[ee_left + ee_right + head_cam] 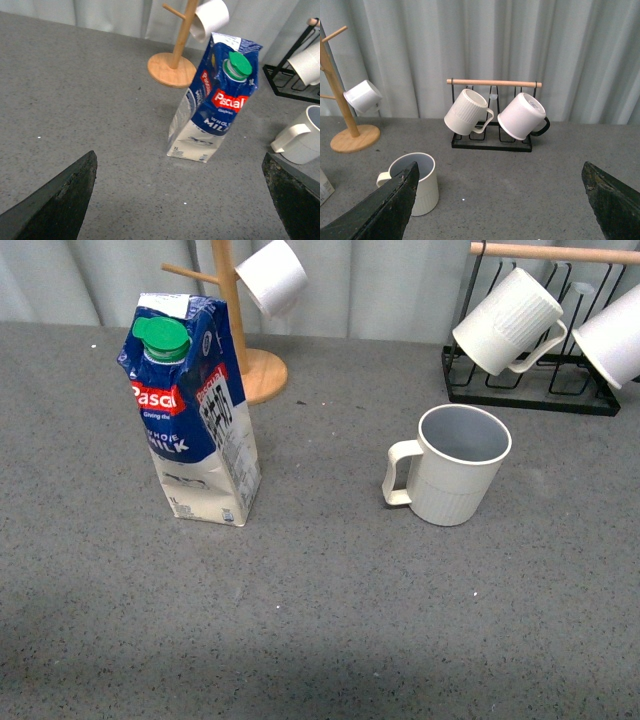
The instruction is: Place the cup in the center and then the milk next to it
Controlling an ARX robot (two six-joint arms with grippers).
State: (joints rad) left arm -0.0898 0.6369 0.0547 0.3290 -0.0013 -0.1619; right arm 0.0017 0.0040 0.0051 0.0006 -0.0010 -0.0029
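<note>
On the counter (320, 660), the centre (320, 510) bare: cup and milk, neither yet placed by my reading.
The cup (455, 465) stands upright right of the middle with its handle pointing left, within reach of my right arm. The milk (195, 410) stands upright at left, cap on, on my left arm's side. Left jaws spread wide and empty, the milk ahead in line with their gap, well apart. Right jaws likewise spread and empty, the cup ahead, partly behind one tip and off their gap.
</note>
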